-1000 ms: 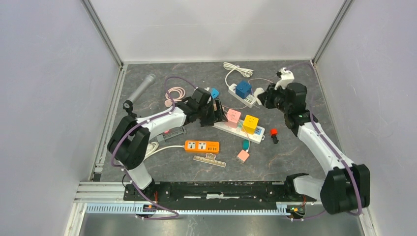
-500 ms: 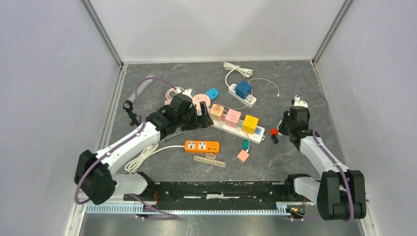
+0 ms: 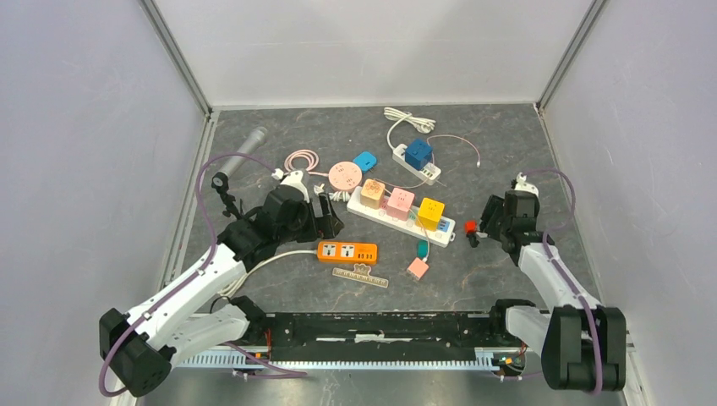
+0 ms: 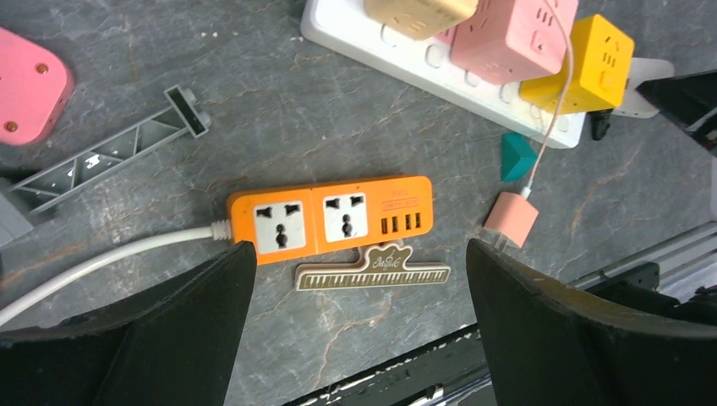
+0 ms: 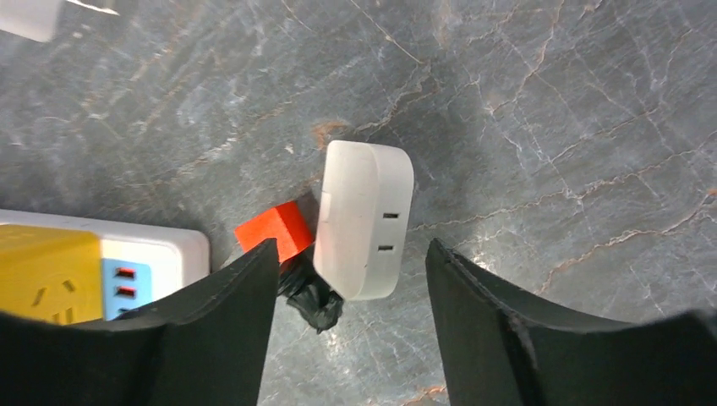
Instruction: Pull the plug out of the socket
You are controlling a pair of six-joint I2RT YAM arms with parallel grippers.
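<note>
The white plug [image 5: 363, 216] lies on the table, free of any socket, beside a small red and black piece [image 5: 292, 245]. My right gripper [image 5: 351, 279] stands open around it, with a gap between the plug and each finger. In the top view this gripper [image 3: 486, 222] sits right of the long white power strip [image 3: 377, 216]. The small white socket strip [image 3: 429, 172] with a blue cube [image 3: 418, 153] lies at the back. My left gripper [image 4: 359, 254] is wide open and empty, hovering over the orange power strip [image 4: 330, 216].
Tan, pink and yellow cubes [image 3: 430, 212] sit in the long strip. A pink charger [image 4: 511, 218], a teal piece [image 4: 516, 156] and a piano-keyboard clip [image 4: 372, 271] lie near the front rail. A microphone [image 3: 245, 147], a pink disc [image 3: 344, 177] and coiled cables lie at the back left.
My right arm swung from the back socket strip to the right, came down by the red piece and opened off the white plug. My left arm drew back from the long strip and opened wide.
</note>
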